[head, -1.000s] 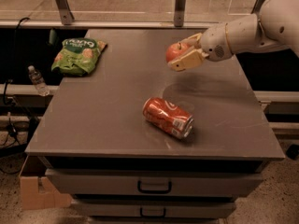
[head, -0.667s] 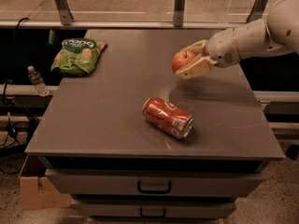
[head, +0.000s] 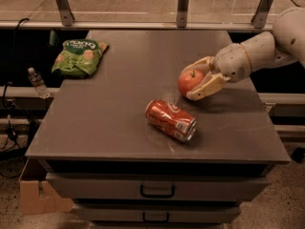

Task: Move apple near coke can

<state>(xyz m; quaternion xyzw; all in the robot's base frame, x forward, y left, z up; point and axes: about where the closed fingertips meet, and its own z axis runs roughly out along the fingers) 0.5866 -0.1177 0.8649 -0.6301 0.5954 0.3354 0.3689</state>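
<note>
**Apple point(head: 189, 81) held in the gripper point(head: 193, 83) over the right half of the worktop point(head: 105, 118).**
The two pale fingers point(head: 209, 86) are closed on the apple from either side, and the arm point(head: 257, 51) reaches in over the right edge. Whether the fruit touches the surface cannot be told. The coke can point(head: 170, 120) lies on its side near the front edge, close to the apple but apart from it. A green snack bag point(head: 79, 56) lies at the back left corner.
</note>
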